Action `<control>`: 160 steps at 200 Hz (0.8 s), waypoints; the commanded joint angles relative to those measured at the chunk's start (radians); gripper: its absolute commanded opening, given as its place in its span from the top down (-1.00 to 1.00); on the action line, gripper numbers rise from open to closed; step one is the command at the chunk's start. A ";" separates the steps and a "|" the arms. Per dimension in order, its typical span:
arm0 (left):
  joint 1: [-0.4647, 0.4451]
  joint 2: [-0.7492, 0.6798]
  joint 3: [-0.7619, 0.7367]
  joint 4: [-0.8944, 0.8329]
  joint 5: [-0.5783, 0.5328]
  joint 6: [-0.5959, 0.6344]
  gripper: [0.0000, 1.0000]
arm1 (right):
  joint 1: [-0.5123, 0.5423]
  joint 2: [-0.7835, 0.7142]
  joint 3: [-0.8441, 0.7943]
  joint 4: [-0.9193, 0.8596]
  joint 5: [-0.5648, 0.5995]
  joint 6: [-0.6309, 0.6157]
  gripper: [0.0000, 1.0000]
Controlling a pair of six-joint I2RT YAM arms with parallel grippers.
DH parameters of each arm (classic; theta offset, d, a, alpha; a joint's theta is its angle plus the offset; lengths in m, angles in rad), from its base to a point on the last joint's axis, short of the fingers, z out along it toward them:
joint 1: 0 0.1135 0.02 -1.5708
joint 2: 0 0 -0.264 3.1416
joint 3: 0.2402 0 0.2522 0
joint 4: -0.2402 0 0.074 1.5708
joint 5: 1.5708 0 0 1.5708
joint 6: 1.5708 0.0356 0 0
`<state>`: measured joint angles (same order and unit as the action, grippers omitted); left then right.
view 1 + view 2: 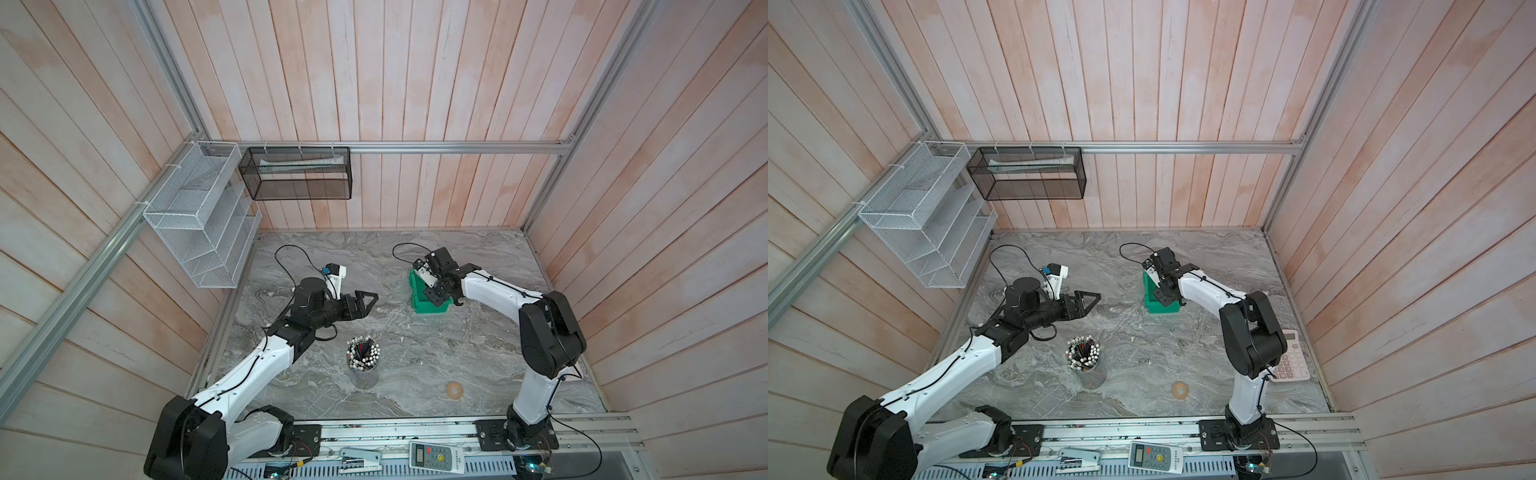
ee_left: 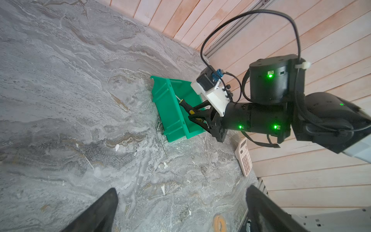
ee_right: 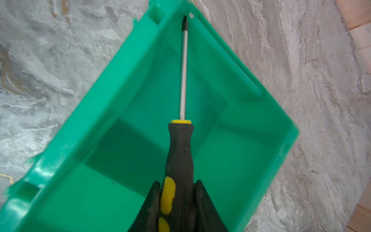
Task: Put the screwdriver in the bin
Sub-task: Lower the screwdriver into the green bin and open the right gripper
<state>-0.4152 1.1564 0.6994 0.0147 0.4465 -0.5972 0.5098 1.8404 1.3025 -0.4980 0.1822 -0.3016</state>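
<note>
The right gripper (image 3: pixel 177 185) is clenched on the screwdriver (image 3: pixel 180 148), its jaws pressing the rear of the black-and-yellow handle from both sides. The screwdriver hangs tilted over the inside of the bin (image 3: pixel 100 104). Its handle is above the green floor and its thin shaft runs toward one corner. The dark tip lies close to the wall at that corner; whether it touches cannot be told. No part of the screwdriver rests on the bin's floor.

The bin stands on the table (image 1: pixel 415 353), nearer the far edge than the near one and somewhat closer to the right edge than the left. In both top views the right arm's wrist covers much of it, leaving only its green walls in view.

The left gripper (image 2: pixel 180 200) hovers over the table's left half, well apart from the bin, its jaws spread wide and grasping nothing.

A cup of pens (image 1: pixel 363 357) stands near the middle of the table, toward the near edge. A tape ring (image 1: pixel 456 390) lies flat close to the near edge. A calculator (image 1: pixel 1293 357) lies by the right edge, partly hidden by the right arm.
</note>
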 commanded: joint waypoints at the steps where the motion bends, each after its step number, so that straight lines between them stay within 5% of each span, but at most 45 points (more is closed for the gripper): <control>1: -0.003 -0.004 0.030 -0.005 -0.015 0.017 -1.00 | 0.005 0.041 0.001 0.001 -0.005 -0.002 0.55; 129: -0.004 0.003 0.047 -0.018 -0.020 0.017 -1.00 | 0.006 0.032 0.009 0.018 0.014 0.015 0.38; 160: -0.004 0.004 0.052 -0.019 -0.021 0.016 -1.00 | 0.006 0.044 0.017 0.015 0.020 0.017 0.09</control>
<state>-0.4152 1.1564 0.7147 0.0059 0.4370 -0.5949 0.5098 1.8530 1.3094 -0.4721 0.1932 -0.2958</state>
